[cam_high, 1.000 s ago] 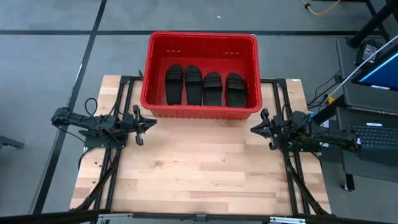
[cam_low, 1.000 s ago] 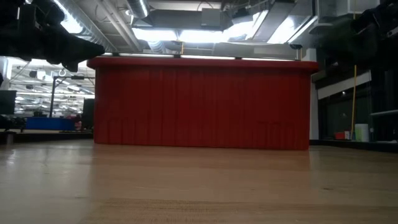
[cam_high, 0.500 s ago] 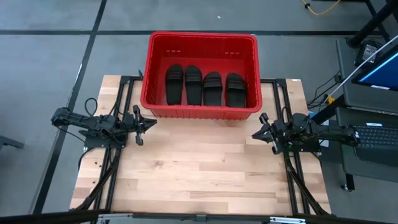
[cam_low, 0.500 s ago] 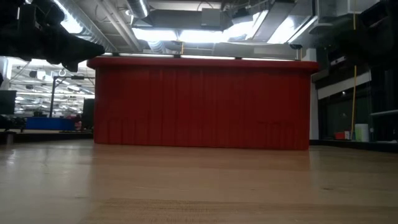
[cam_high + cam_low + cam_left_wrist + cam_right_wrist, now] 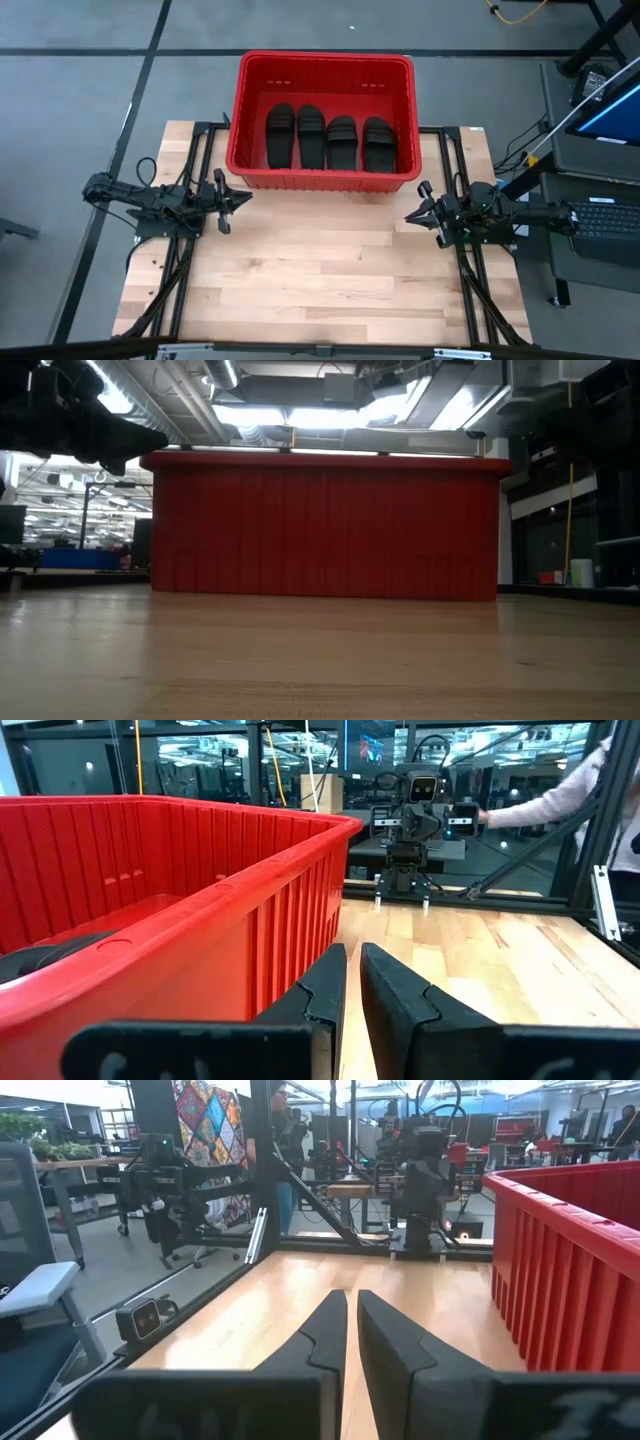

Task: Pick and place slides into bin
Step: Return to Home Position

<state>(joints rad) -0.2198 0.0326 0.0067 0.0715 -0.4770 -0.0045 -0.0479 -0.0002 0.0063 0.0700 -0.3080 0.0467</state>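
Wooden table (image 5: 320,270): four slides (image 5: 327,137) are laid side by side in the bin (image 5: 325,60).
Right gripper (image 5: 418,211) has been drawn back slightly; left gripper (image 5: 238,197) is parked opposite. Both nearly closed, nothing held; task judged done.

No text, label, brand or number is legible anywhere, not on the bin (image 5: 325,62), the slides (image 5: 327,137) or the surface (image 5: 320,270).

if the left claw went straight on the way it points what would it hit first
Likely the right claw facing it across the wooden table. The left claw points along the near wall of the red bin, seemingly just clear of it, though depth is unclear.
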